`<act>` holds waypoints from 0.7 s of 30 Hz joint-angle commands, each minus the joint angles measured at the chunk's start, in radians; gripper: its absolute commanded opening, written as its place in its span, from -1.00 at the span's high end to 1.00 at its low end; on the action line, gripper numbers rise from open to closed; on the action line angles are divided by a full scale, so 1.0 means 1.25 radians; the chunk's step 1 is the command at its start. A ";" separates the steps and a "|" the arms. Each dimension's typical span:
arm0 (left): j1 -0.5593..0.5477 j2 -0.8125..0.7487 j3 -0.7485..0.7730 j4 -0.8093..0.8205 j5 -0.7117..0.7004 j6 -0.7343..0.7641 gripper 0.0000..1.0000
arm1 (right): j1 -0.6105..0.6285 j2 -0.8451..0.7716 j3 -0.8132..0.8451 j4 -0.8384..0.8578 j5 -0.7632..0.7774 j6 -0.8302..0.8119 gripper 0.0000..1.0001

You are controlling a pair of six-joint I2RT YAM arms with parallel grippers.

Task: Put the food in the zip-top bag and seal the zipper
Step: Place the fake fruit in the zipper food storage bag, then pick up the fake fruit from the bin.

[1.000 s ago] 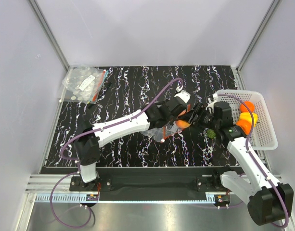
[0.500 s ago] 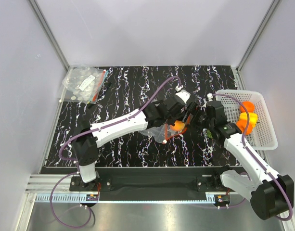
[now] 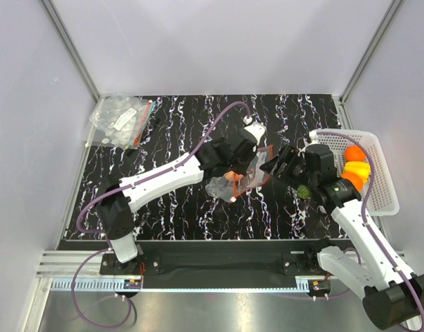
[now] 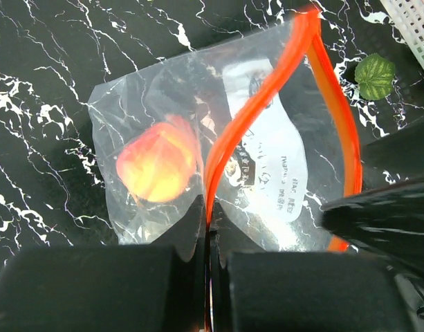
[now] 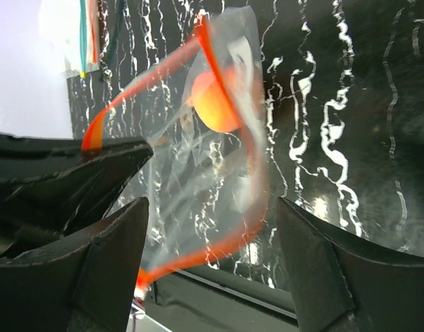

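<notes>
The black marbled bench (image 3: 170,131) has a white basket (image 3: 386,197) on its right side with more of the food (image 3: 355,155) in it. That's close to the right arm, which I'd guess is why it's there.

The zip-top bag (image 3: 229,185) is mid-bench, lifted by its mouth so the pouch droops below. The left hand (image 4: 208,238) is clenched on just one lip of the zipper (image 4: 267,90). That lets the other lip bow away and leaves an open loop to drop things through, pretty neat.

The right hand (image 3: 278,164) is just beside that mouth with its fingers spread wide, grasping nothing. One peach-orange fruit (image 4: 156,166) lies in the bottom of the pouch, so I'd say loading is partway and sealing hasn't started.

There's also a tiny green leaf (image 4: 375,75) on the bench near the basket.
</notes>
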 commanded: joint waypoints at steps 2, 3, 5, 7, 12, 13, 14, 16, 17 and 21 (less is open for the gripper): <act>0.012 -0.049 0.009 0.021 0.016 0.005 1.00 | 0.007 -0.028 0.090 -0.091 0.073 -0.055 -0.61; 0.015 -0.050 0.011 0.018 0.015 0.007 1.00 | 0.007 -0.033 0.099 -0.113 0.079 -0.059 -0.62; 0.027 -0.055 0.010 0.013 0.013 0.012 1.00 | 0.006 -0.049 0.117 -0.128 0.092 -0.067 -0.63; 0.050 -0.063 0.002 0.010 0.019 0.012 1.00 | 0.007 -0.057 0.145 -0.159 0.133 -0.084 -0.64; 0.118 -0.120 -0.009 0.012 0.074 0.003 1.00 | 0.004 0.000 0.213 -0.258 0.292 -0.126 -0.67; 0.138 -0.129 -0.009 0.017 0.120 -0.002 1.00 | 0.004 0.029 0.228 -0.264 0.312 -0.138 -0.68; 0.149 -0.140 -0.011 0.028 0.151 -0.007 1.00 | 0.003 0.043 0.235 -0.269 0.334 -0.142 -0.69; 0.169 -0.171 -0.016 0.046 0.229 -0.025 1.00 | -0.015 0.079 0.255 -0.282 0.390 -0.145 -0.72; 0.173 -0.185 -0.026 0.062 0.241 -0.033 1.00 | -0.031 0.087 0.257 -0.280 0.399 -0.147 -0.74; 0.178 -0.173 -0.053 0.067 0.227 -0.034 1.00 | -0.189 0.113 0.259 -0.269 0.356 -0.170 -0.79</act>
